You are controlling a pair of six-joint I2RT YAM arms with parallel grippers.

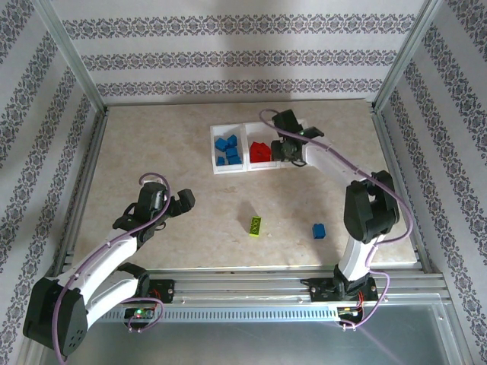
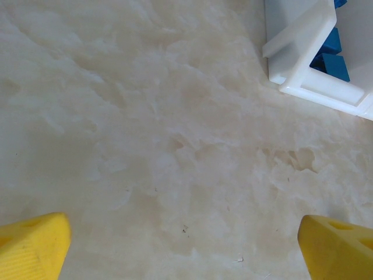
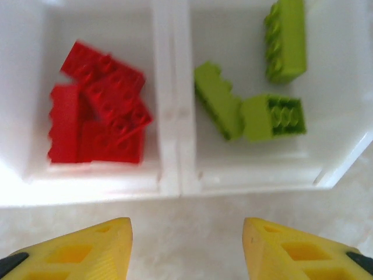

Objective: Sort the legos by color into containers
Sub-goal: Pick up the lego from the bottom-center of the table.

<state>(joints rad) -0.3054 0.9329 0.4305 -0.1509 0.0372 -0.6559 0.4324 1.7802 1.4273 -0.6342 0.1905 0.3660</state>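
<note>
The white three-compartment tray [image 1: 214,148] stands at the back middle of the table. Its left bin holds blue bricks [image 1: 227,150] and its middle bin holds red bricks [image 1: 260,152]. In the right wrist view the red bricks [image 3: 99,119] lie left of the divider and three lime bricks [image 3: 250,111] lie right of it. My right gripper [image 1: 285,158] hovers open over the tray's near right part, its jaws [image 3: 186,251] empty. A loose lime brick [image 1: 256,225] and a loose blue brick [image 1: 319,230] lie on the table. My left gripper [image 1: 176,209] is open and empty.
The left wrist view has bare beige table between my open left gripper [image 2: 186,251], with the tray's corner [image 2: 303,64] and blue bricks [image 2: 332,55] at the upper right. Patterned walls and metal posts fence the table on three sides.
</note>
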